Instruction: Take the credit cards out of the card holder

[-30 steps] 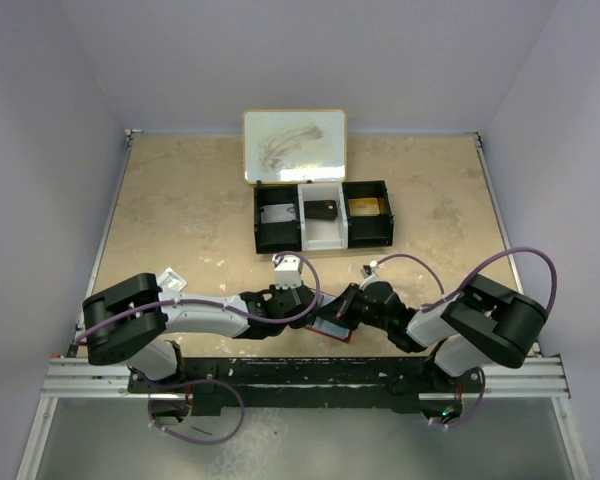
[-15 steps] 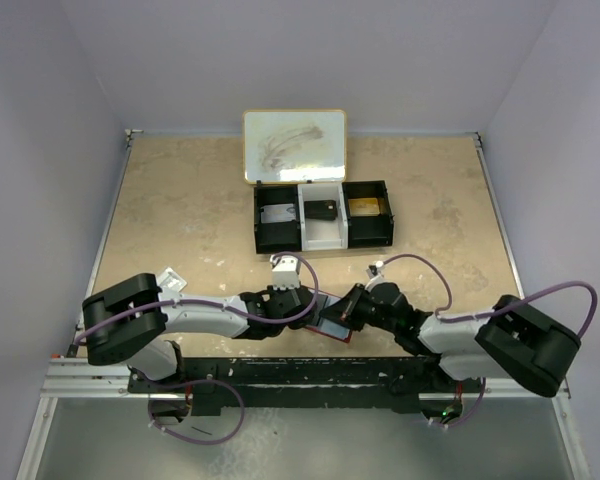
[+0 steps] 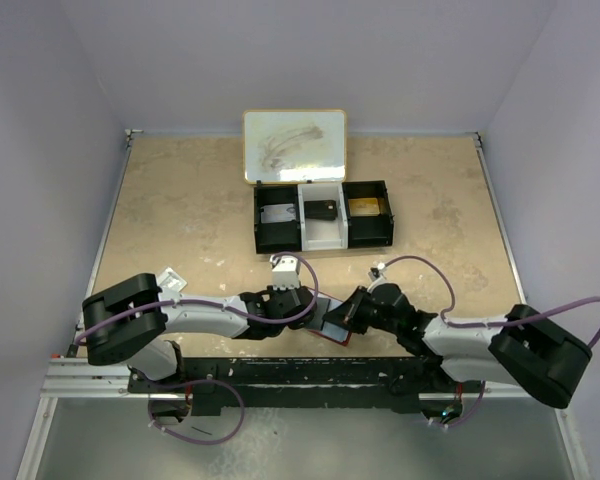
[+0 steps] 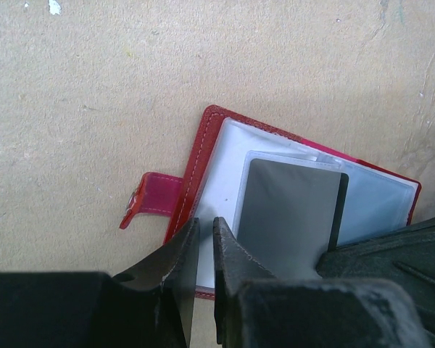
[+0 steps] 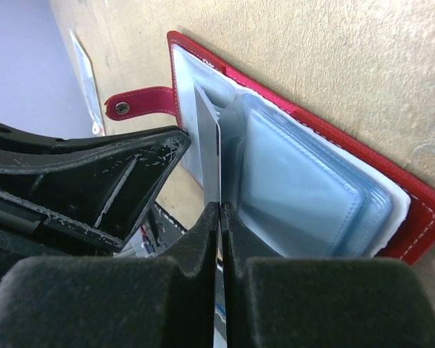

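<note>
Beige table is carrying the open card holder near its front edge. Your right gripper is clamping a grey card edge-on. Your left gripper is sitting nearly closed at the holder's edge, and you cannot tell whether it is gripping.

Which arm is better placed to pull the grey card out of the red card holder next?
Right. The right hand is shut on the card; the left hand only rests on the card holder edge.
</note>
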